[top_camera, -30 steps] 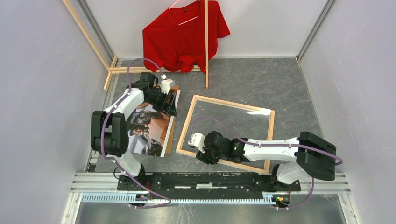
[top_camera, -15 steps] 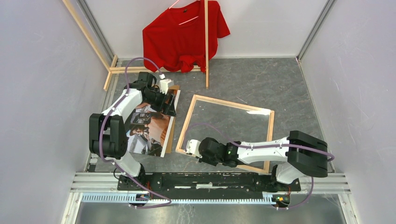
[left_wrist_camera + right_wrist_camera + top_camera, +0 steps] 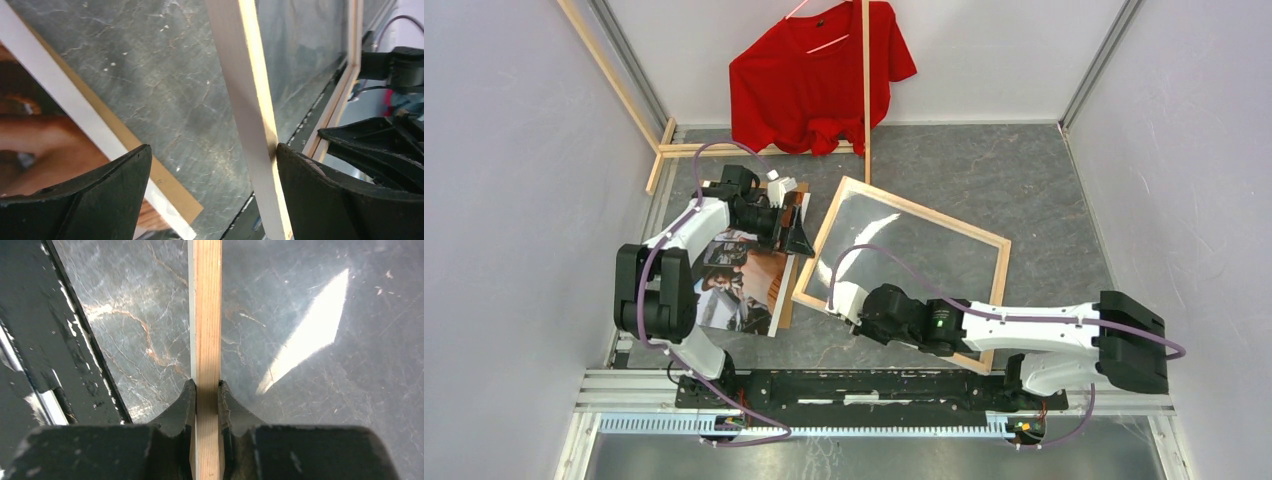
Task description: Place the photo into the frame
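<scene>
Paper in dark, orange and tan tones makes up the photo (image 3: 742, 285), which is laid face up at the left of the table (image 3: 1034, 180). It lies on a brown cardboard sheet (image 3: 787, 285), whose edge is seen along the photo's right side. The photo is judged light, limp and easily creased, so it would best be taken by an edge or corner and kept flat.

Just right of its far corner the left gripper (image 3: 798, 236) is spread wide, with nothing gripped. In the left wrist view the frame's left rail is seen passing between the fingers. It runs close against the finger at the right of that view (image 3: 320, 195), though contact cannot be confirmed.

The frame (image 3: 924, 211) is found right of the photo, mid-table, bare wood upward, its left end seemingly raised. It is judged stiff, thin and fairly light. Glare suggests a clear pane that could be cracked, so a rail is where it should be gripped.

The right gripper (image 3: 206, 388) is closed narrowly on the near rail, which is pinched from both sides.
</scene>
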Action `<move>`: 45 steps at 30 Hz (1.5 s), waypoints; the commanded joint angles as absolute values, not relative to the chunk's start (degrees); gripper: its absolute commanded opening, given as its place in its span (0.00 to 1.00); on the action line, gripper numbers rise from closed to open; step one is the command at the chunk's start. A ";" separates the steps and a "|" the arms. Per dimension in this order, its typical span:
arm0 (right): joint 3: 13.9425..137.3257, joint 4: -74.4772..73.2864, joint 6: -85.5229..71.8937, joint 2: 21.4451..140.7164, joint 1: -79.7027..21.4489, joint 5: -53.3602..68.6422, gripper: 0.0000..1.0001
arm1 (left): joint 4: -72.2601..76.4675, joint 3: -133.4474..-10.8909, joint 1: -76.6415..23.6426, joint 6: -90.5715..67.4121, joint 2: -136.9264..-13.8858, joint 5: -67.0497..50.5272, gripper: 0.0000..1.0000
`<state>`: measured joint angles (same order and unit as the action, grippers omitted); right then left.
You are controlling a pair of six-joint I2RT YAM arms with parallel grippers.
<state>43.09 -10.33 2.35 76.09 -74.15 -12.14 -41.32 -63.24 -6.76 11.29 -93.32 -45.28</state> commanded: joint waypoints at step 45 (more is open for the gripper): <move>30.56 -3.49 -2.36 66.67 -54.78 -18.45 0.00 | -41.22 -68.82 -6.64 14.66 -92.86 -44.25 1.00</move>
